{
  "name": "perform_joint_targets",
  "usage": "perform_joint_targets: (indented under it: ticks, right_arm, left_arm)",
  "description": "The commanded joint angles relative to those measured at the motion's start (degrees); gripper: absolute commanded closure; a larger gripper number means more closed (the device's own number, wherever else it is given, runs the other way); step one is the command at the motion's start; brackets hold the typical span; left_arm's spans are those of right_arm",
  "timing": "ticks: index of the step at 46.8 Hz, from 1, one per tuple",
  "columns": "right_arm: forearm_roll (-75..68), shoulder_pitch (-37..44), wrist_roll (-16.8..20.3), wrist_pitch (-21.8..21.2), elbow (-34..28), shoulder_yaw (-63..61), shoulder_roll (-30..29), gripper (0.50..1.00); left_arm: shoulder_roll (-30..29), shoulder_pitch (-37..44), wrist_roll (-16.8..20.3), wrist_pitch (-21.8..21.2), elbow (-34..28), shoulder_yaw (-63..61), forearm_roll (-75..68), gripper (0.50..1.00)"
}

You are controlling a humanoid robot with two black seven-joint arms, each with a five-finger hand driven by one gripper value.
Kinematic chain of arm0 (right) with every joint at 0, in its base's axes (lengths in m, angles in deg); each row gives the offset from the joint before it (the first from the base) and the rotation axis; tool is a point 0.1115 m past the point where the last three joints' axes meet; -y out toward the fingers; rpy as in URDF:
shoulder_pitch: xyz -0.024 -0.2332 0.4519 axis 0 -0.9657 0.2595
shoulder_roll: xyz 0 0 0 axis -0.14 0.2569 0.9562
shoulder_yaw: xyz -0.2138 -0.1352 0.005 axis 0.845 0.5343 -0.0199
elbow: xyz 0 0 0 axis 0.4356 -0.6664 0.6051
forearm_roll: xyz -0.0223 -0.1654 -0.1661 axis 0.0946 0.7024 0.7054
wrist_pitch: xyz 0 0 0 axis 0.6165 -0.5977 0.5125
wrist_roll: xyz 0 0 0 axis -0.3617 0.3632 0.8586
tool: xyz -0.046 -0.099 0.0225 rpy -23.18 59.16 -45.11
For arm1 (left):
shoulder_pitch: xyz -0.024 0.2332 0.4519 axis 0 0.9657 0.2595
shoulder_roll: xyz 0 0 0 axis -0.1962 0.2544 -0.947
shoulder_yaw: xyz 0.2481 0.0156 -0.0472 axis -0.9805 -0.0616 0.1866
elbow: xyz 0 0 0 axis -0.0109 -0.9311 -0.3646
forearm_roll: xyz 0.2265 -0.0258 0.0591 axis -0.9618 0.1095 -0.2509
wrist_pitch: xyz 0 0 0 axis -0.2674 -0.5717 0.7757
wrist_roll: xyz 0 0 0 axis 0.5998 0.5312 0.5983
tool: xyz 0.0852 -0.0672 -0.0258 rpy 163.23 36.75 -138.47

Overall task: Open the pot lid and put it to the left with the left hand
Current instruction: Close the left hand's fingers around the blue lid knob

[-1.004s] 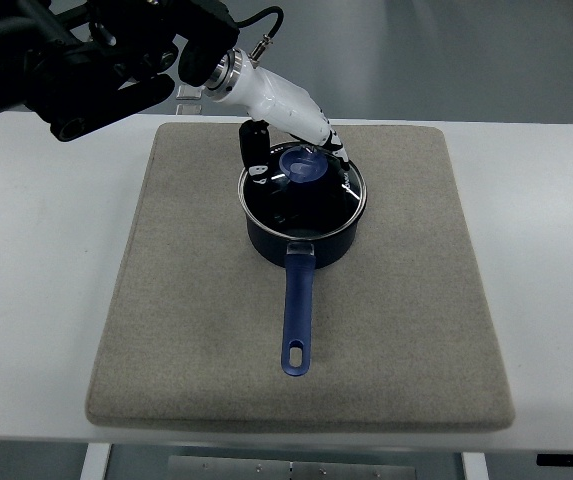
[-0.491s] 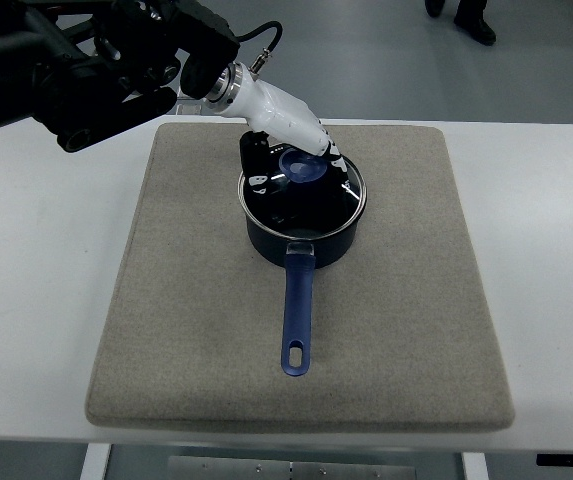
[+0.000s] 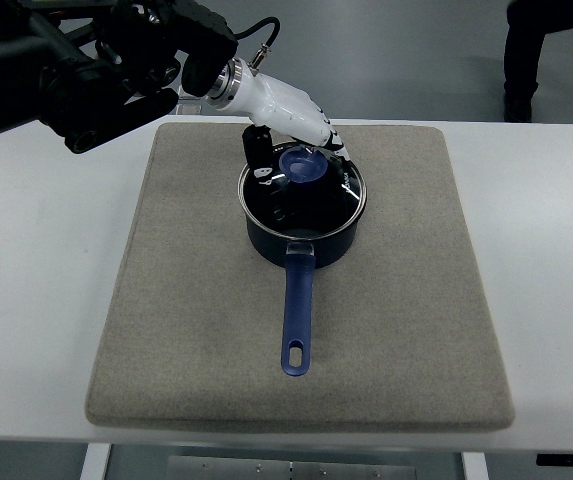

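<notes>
Left hand [image 3: 291, 135]: over the lid's far edge, fingers by the knob; grip cannot be told.
Lid [image 3: 316, 195]: on the pot [image 3: 301, 240].
Pot: on the mat [image 3: 186, 300].

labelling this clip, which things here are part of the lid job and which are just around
Job: left hand, lid with its blue knob, pot.
Just around: mat, white table, a person's legs at the far edge.

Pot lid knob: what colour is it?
Blue, matching the pot handle. The lid knob shows in the top view, the only one, beside the left hand.
</notes>
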Motion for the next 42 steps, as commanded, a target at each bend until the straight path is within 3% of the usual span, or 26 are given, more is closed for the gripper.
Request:
perform_joint_targets:
  ticks: [1,10,15,21,34,38,42]
  right_arm:
    - [0.0,0.0,0.0,0.0,0.0,0.0,0.0,0.583]
    - [0.0,0.0,0.1,0.0,0.0,0.0,0.0,0.583]
    - [0.0,0.0,0.0,0.0,0.0,0.0,0.0,0.583]
    - [0.0,0.0,0.0,0.0,0.0,0.0,0.0,0.583]
    - [0.0,0.0,0.0,0.0,0.0,0.0,0.0,0.583]
    - [0.0,0.0,0.0,0.0,0.0,0.0,0.0,0.583]
    - [0.0,0.0,0.0,0.0,0.0,0.0,0.0,0.583]
  left_arm:
    - [0.3,-0.3,0.0,0.5,0.0,0.1,1.0,0.544]
    - [1.4,-0.7,0.0,1.6,-2.0,-0.1,4.2,0.559]
    - [1.9,-0.9,0.0,2.7,-2.6,-0.1,4.7,0.600]
    - [1.9,-1.3,0.0,5.2,-2.5,-0.1,5.3,0.604]
    - [2.2,-1.3,0.0,4.9,-2.9,-1.2,5.4,0.609]
    - [2.3,-1.4,0.0,4.5,-2.9,-3.3,5.3,0.675]
    - [2.3,-1.5,0.0,4.4,-2.9,-4.3,5.3,0.709]
